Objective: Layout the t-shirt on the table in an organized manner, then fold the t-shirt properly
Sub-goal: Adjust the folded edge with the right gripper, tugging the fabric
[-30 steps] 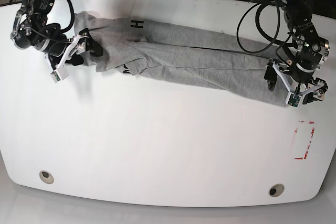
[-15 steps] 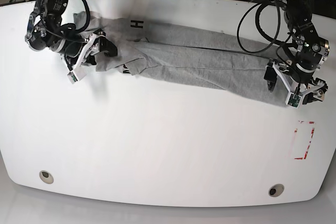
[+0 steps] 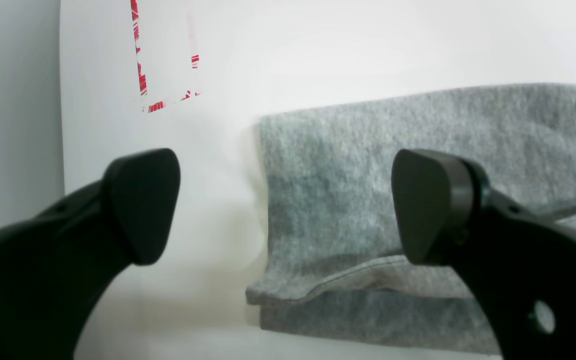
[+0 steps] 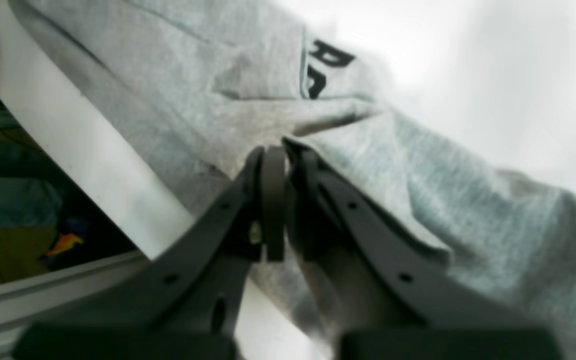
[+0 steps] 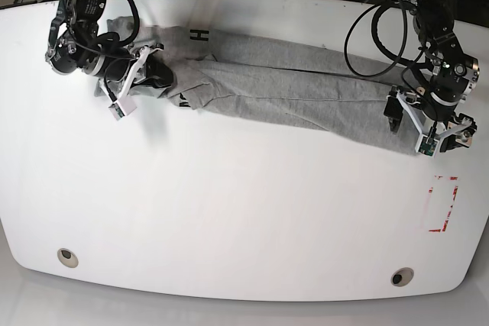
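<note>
We're still on the layout step: the t-shirt (image 5: 283, 89) lies bunched in a long strip across the back of the table (image 5: 229, 219). Our right gripper (image 4: 280, 150) is clenched on a fold near the collar, while the left gripper (image 3: 288, 210) sits spread wide over the hem. Next we'd probably need the left one to grab that hem so both can stretch it flat.

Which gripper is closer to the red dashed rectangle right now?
Left. The left gripper is open at the t-shirt's hem end, just above the red dashed rectangle. The right gripper is shut on the t-shirt at the far end of the table.

Bright light shines off the white table (image 5: 229, 211). The wide view bends at its edges. The right close view looks blurry.
</note>
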